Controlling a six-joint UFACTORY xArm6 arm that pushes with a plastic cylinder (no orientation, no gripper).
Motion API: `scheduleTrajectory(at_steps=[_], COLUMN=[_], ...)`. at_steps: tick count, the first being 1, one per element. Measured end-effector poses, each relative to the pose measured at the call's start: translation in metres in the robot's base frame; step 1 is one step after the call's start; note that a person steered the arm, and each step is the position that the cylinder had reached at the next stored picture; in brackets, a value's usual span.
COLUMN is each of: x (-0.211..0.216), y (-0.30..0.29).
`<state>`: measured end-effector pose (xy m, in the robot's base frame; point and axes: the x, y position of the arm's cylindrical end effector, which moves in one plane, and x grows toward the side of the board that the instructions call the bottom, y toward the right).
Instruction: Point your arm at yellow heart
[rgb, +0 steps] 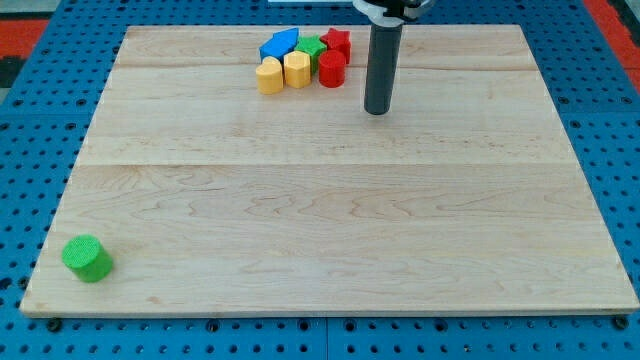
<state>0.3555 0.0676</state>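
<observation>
The yellow heart (269, 75) lies near the view's top, at the left end of a tight cluster of blocks. Right of it sits a yellow hexagon block (297, 69). Behind them lie a blue block (279, 43) and a green block (312, 47). A red cylinder (332, 70) and a red star-like block (337, 42) close the cluster on the right. My tip (377, 110) rests on the wooden board (320, 200), to the right of and slightly below the cluster, apart from all blocks, about a hundred pixels right of the yellow heart.
A green cylinder (87, 258) stands alone near the board's bottom left corner. The board lies on a blue perforated table (30, 150). The arm's body enters from the view's top (390, 8).
</observation>
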Motion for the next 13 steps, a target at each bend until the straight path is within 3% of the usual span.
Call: scheduleTrajectory(at_steps=[7,8,9,10,11,13], x=[-0.015,0.011,0.024,0.019,0.0,-0.004], y=[-0.017,-0.019,-0.088,-0.203,-0.253,-0.2])
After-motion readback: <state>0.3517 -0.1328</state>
